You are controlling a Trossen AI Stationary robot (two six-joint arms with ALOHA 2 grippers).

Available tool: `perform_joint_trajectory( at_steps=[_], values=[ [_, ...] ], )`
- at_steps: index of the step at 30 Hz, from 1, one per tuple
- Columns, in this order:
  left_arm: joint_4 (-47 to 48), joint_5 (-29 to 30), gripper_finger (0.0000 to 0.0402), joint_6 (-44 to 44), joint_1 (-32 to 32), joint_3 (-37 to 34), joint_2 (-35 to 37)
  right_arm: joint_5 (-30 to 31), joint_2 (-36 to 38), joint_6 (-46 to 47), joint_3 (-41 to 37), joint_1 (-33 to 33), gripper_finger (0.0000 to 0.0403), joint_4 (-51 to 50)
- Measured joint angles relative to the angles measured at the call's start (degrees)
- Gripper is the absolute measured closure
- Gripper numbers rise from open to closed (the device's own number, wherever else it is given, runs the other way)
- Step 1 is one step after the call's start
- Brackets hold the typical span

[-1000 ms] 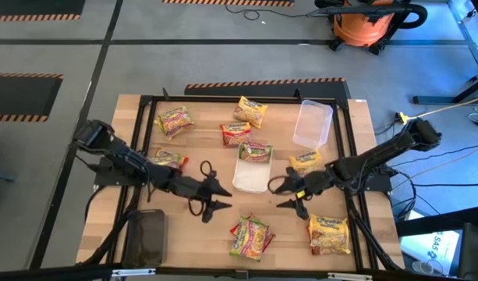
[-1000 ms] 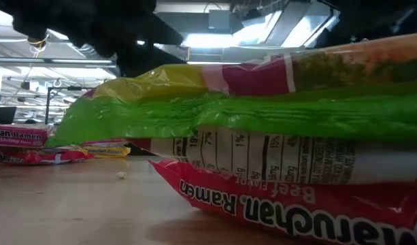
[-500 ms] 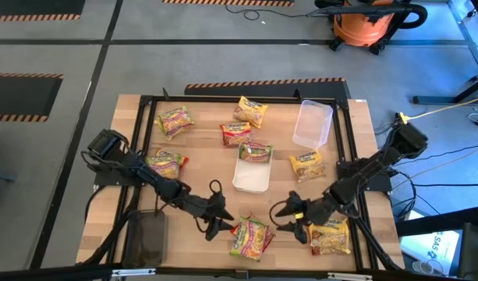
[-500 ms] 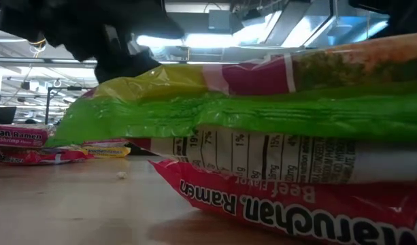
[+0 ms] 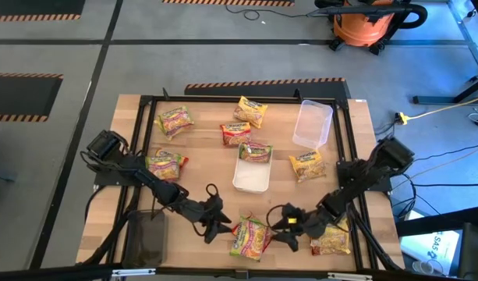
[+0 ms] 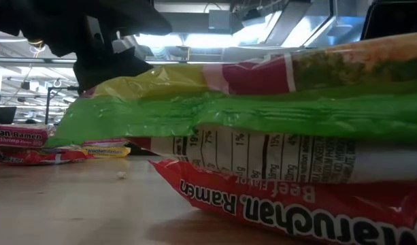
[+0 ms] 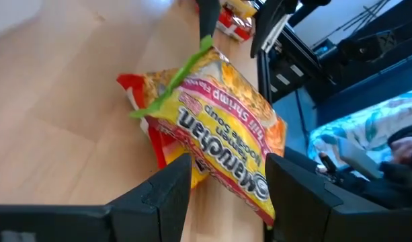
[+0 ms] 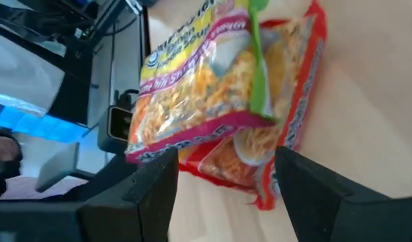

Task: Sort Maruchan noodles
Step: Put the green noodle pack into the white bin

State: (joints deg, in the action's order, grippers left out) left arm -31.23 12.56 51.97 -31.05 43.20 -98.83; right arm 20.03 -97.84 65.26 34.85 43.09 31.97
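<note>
Crinkly noodle packets (image 5: 251, 236): at least ten visible

Workshop: concrete floor, shop vacuum (image 5: 369, 22), hazard tape (image 5: 263, 83)

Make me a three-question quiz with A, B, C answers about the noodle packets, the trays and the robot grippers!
1. Where is the stacked pile of crinkly yellow, green and red noodle packets?
A. near front edge, between both grippers
B. in the clear tray
C. on the floor

2. What lies in the shallow white rectangular tray?
A. nothing
B. one packet on its far end
C. three packets

3. How are the left gripper and right gripper?
A. both open
B. both holding packets
C. one shut

Answers: 1 A, the high view shows the pile between them. 2 B, one packet rests on the tray's far end. 3 A, wrist views show the fingers apart, gripping nothing.
</note>
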Motion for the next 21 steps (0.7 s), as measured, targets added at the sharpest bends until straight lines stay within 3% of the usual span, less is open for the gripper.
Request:
perform_joint_trajectory(
  at_steps=[4,9,14,21],
  values=[
    [-0.39,-0.52,0.0218,2.79,-0.05,0.00,-0.64,-0.09,-1.77,1.18,0.48,0.01,0.0173,2.74],
    [-0.66,-0.27,0.0218,4.78,-0.13,1.94,-5.03,0.24,-2.61,0.59,2.77,-0.45,0.0133,2.46],
    [-1.66,-0.59,0.0218,0.92,-0.11,8.43,-11.05,-0.69,-2.60,1.33,3.48,-1.62,0.0101,1.34],
    [-1.04,-1.99,0.0218,-3.91,0.34,15.60,-16.39,0.48,-2.58,2.70,3.48,-2.02,0.0096,-1.01]
  ],
)
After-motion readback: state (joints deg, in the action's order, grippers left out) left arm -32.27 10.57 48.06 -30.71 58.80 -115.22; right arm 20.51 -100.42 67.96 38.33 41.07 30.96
